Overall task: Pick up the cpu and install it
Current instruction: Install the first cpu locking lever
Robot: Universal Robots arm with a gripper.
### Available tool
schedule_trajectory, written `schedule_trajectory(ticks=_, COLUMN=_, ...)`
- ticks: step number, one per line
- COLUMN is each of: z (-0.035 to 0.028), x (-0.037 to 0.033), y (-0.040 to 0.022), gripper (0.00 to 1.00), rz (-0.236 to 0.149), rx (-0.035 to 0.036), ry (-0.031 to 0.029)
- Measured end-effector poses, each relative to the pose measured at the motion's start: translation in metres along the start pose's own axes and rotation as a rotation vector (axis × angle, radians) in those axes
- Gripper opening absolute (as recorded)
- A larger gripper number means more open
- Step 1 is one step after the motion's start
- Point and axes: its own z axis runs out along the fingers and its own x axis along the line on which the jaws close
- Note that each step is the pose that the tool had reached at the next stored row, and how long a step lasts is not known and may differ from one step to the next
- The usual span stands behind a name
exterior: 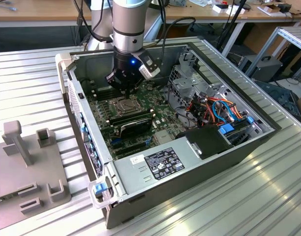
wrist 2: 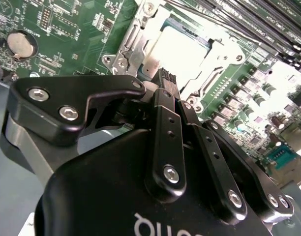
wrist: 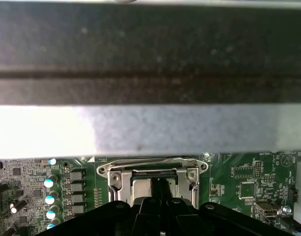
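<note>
Black links of my pincer (wrist 2: 166,81) come together, fingertips closed with nothing between them, just above the cpu (wrist 2: 182,54). That silver chip lies in its socket (wrist: 153,178) on the green board (exterior: 140,120) inside the open computer case (exterior: 229,152), which rests on the ribbed metal surface (exterior: 27,83).

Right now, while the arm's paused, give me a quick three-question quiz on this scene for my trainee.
1. True or false: the gripper hangs outside the computer case.
2. In the second wrist view, the fingers are: A spread wide, B closed together, C clamped on a cable.
3. Fill in: the silver-topped cpu lies in the ___.

Key: 1 false, it hangs inside, low over the motherboard. 2 B. 3 socket.
</note>
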Motion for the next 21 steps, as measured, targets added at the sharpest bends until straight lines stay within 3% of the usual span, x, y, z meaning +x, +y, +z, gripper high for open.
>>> schedule_trajectory(ticks=3, z=0.0001, x=0.0, y=0.0, gripper=0.11, rz=0.0, rx=-0.0001, ry=0.0004)
schedule_trajectory(ticks=11, z=-0.0146, x=-0.0011, y=-0.0019, gripper=0.11, rz=0.002, rx=-0.001, ry=0.0005)
schedule_trajectory(ticks=13, z=-0.0151, x=-0.0011, y=-0.0041, gripper=0.11, rz=0.003, rx=-0.0032, ry=0.0007)
schedule_trajectory(ticks=15, z=-0.0149, x=-0.0012, y=-0.0106, gripper=0.11, rz=0.004, rx=-0.0194, ry=0.0012)
schedule_trajectory(ticks=21, z=-0.015, x=-0.0014, y=-0.0227, gripper=0.11, rz=0.004, rx=-0.0264, ry=0.0015)
